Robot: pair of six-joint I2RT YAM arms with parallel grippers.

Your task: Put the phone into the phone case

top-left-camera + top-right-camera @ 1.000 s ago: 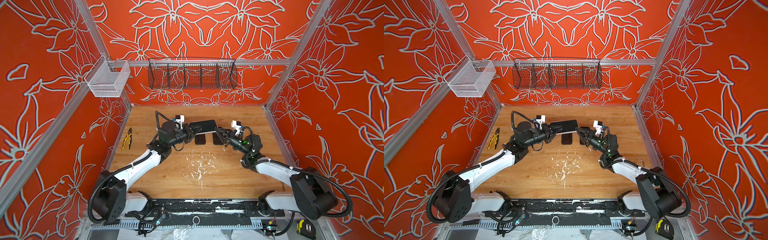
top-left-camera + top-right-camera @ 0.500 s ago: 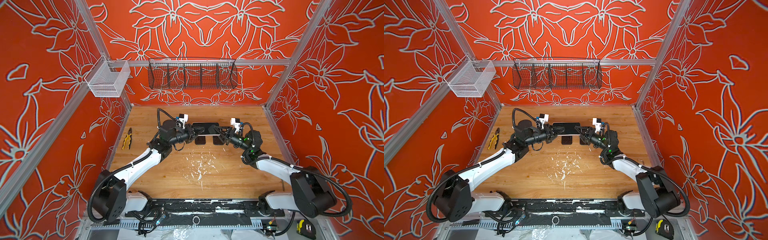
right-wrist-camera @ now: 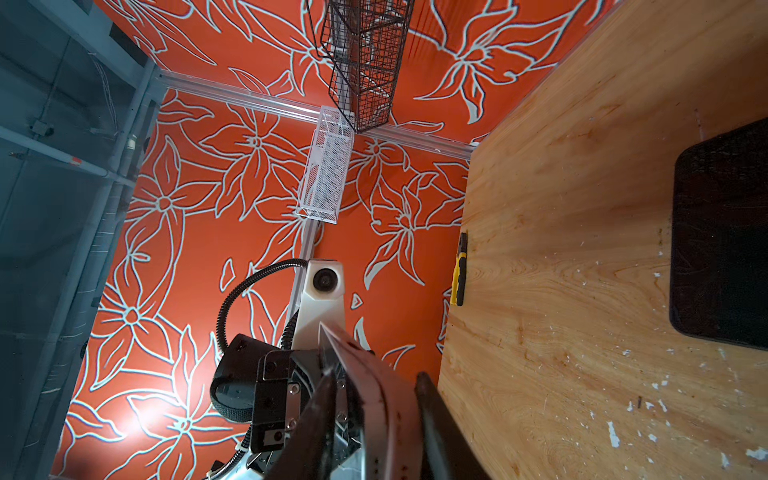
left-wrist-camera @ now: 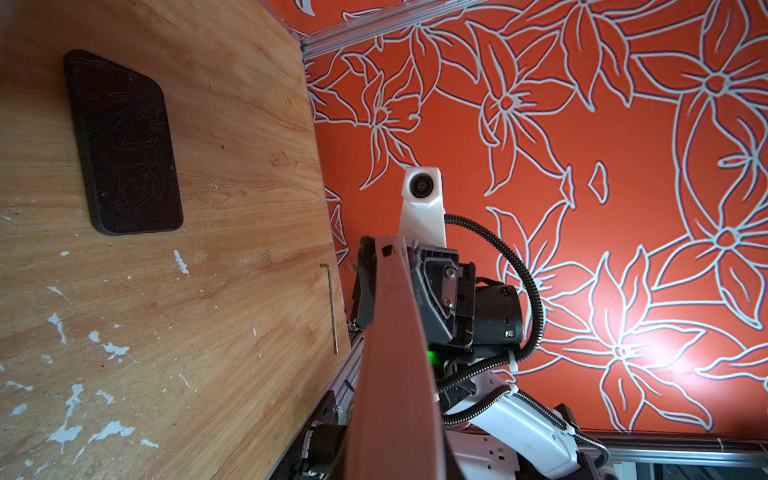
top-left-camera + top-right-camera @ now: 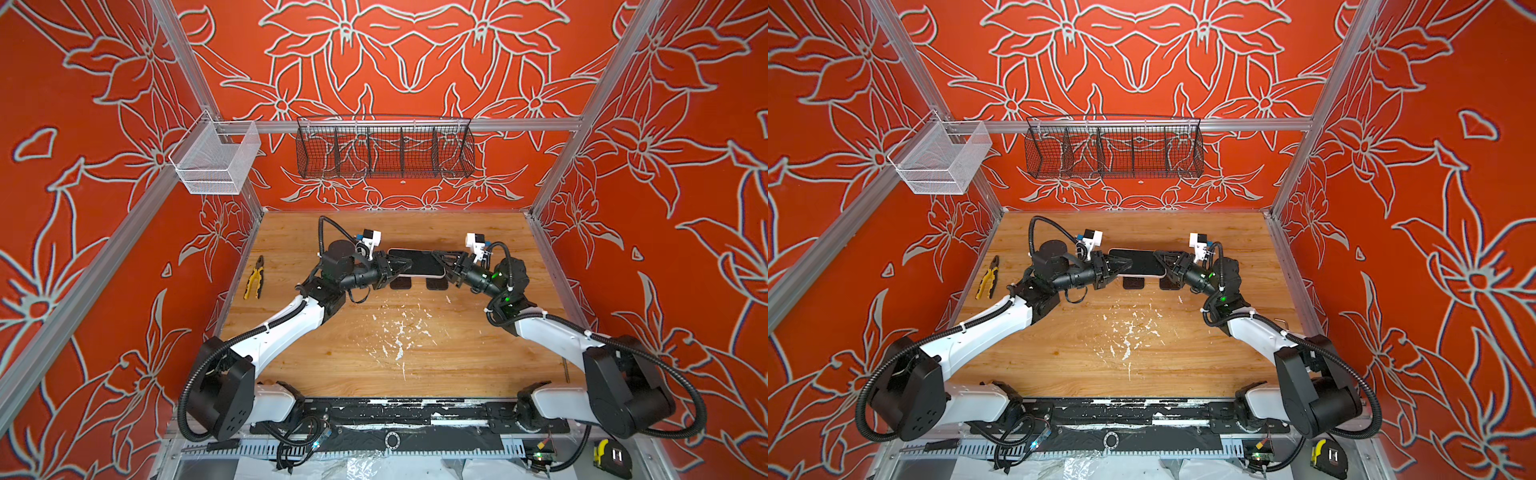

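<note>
The phone point(image 5: 415, 262) point(image 5: 1140, 262), with a dark screen and pale rim, hangs level above the table's back middle. My left gripper point(image 5: 395, 266) is shut on its left end. In the left wrist view the phone point(image 4: 395, 353) runs edge-on from the jaws. My right gripper point(image 5: 441, 262) point(image 3: 376, 376) straddles the right end, open, with a gap between one finger and the phone point(image 3: 382, 415). The black phone case point(image 4: 124, 141) point(image 3: 723, 249) lies flat on the table below. In both top views two dark patches point(image 5: 401, 284) point(image 5: 436, 284) show under the phone's near edge.
Yellow-handled pliers point(image 5: 254, 282) lie by the left wall. A hex key point(image 4: 332, 309) lies at the table's right edge. A black wire basket point(image 5: 384, 147) and a white mesh basket point(image 5: 216, 160) hang on the walls. White flecks point(image 5: 399, 332) mark the table's middle.
The phone has gone from tilted to level in my left gripper. My right gripper has opened at the phone's right end and now straddles it.
</note>
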